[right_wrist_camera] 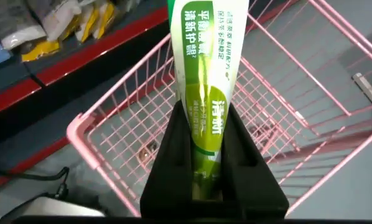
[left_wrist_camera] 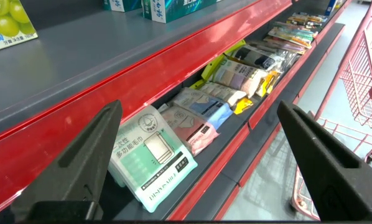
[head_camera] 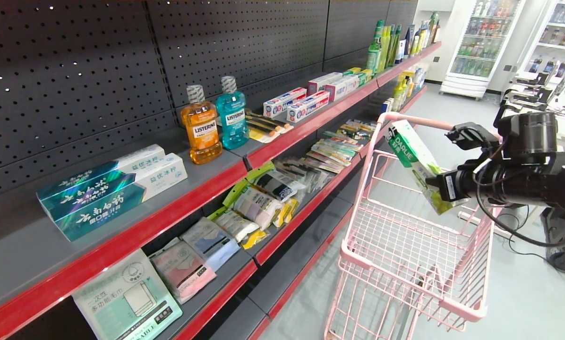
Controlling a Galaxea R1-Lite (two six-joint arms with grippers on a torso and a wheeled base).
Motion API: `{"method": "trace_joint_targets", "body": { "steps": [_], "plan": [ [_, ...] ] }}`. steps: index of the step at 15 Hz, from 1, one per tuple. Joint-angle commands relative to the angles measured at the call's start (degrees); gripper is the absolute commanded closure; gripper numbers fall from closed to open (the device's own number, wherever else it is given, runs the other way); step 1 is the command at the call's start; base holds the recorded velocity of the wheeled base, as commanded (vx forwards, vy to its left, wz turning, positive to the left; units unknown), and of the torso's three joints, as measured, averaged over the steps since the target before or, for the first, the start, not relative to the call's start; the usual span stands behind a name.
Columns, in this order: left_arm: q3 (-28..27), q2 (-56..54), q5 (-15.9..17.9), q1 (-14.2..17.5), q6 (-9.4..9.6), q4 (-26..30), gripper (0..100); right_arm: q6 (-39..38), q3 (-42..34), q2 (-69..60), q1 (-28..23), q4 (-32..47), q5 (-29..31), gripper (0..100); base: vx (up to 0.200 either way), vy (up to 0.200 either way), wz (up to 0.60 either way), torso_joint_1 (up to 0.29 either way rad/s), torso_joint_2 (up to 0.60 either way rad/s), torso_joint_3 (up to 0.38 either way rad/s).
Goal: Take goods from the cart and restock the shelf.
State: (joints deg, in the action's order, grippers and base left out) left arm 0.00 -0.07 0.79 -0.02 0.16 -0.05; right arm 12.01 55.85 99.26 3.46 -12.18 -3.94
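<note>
Right side of the head view, and the right end effector (head_camera: 437,191) is clenched on the lower end of a green-and-white toothpaste box (head_camera: 411,150); the box tilts up and away toward the upper middle of the frame, held in the air above the pink cart (head_camera: 353,257); from the right wrist view the two dark fingers (right_wrist_camera: 176,134) press either side of the box (right_wrist_camera: 201,56), with the cart's wire basket (right_wrist_camera: 86,134) beneath it; the basket sits in the lower right of the head view, just beside the shelf (head_camera: 22,250). Over on the left of that view, the top shelf carries two teal toothpaste cartons (head_camera: 107,189) lying flat near its red front edge; further along stand an orange mouthwash bottle (head_camera: 201,125) and a blue one (head_camera: 232,113), upright and side by side; beyond them a row of white cartons (head_camera: 306,104) runs toward the upper middle. The level below holds flat packets (head_camera: 259,203) leaning one over another, with a white-and-green pack (head_camera: 126,297) at the lower left. The left end effector (left_wrist_camera: 198,112) is released, its fingers (left_wrist_camera: 80,162) spread wide with nothing between them; it sits in front of that lower level, the white-and-green pack (left_wrist_camera: 150,155) right ahead of it.
</note>
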Motion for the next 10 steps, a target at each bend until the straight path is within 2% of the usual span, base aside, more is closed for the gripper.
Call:
{"method": "trace_joint_targets", "body": {
  "steps": [1, 3, 5, 10],
  "plan": [
    [0.00, 0.07, 0.00, 0.02, 0.02, -0.04, 0, -2.25, -2.67, -12.68, 3.92, 7.96, 2.18, 100, 0.000, 0.000, 0.00, 0.000, 0.00, 0.000],
    [0.00, 0.07, 0.00, 0.02, 0.02, -0.04, 0, -2.78, -4.43, -19.01, 5.33, 12.53, 3.41, 100, 0.000, 0.000, 0.00, 0.000, 0.00, 0.000],
    [0.00, 0.07, 0.00, 0.02, 0.02, -0.04, 0, -2.78, -9.79, -29.12, 6.82, 16.57, 3.67, 100, 0.000, 0.000, 0.00, 0.000, 0.00, 0.000],
    [0.00, 0.07, 0.00, 0.02, 0.02, -0.04, 0, -1.90, -21.39, -45.03, 6.65, 17.10, 3.67, 100, 0.000, 0.000, 0.00, 0.000, 0.00, 0.000]
  ]
}}
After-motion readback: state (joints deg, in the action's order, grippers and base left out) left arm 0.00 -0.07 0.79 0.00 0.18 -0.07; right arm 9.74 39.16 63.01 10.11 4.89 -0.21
